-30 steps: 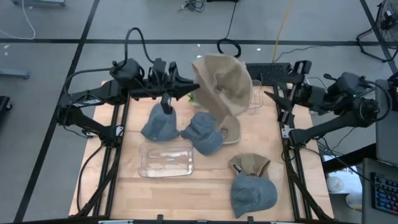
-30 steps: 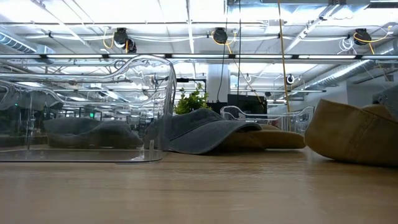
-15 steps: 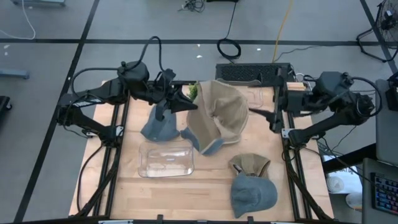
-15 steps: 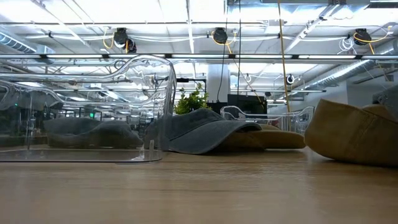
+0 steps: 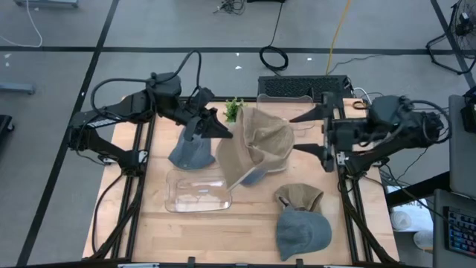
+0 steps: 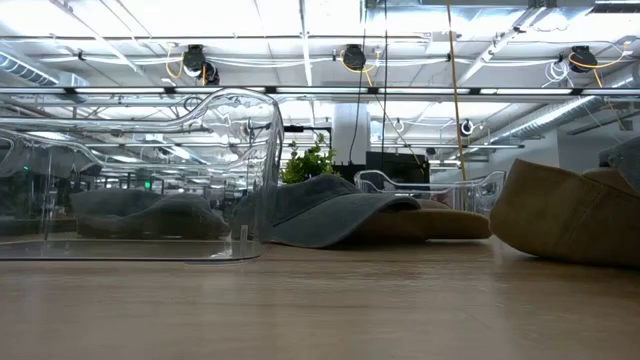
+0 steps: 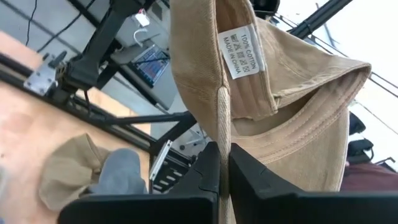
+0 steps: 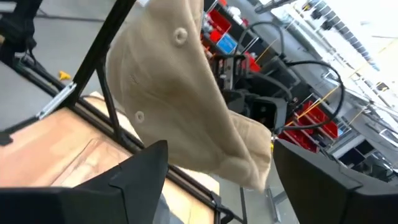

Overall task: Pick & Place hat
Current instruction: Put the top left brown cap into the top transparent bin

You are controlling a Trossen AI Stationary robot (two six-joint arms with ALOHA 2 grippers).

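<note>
— Tan cloth, that's what hangs over the middle of the table? Where exactly is the tan hat?

— Just off centre toward one o'clock in the high view, lifted clear of the wood. The left hand clamps it at its nine o'clock edge. In the left wrist view both dark fingers press together on a seam of the hat, right below a white label.

— And the other hand?

— The right hand sits at three o'clock from the hat, its fingers spread wide and released, holding nothing. From the right wrist view the hat hangs ahead between the two parted fingers, not touching them.

— What lies on the table?

— A clear plastic bin at seven o'clock from the hat, a blue-grey cap at its nine o'clock below the left hand, and another blue cap's brim peeking out from under the hanging hat. At five o'clock, near the table's front edge, a second tan cap touches a blue cap. A small green plant stands at eleven o'clock.
</note>
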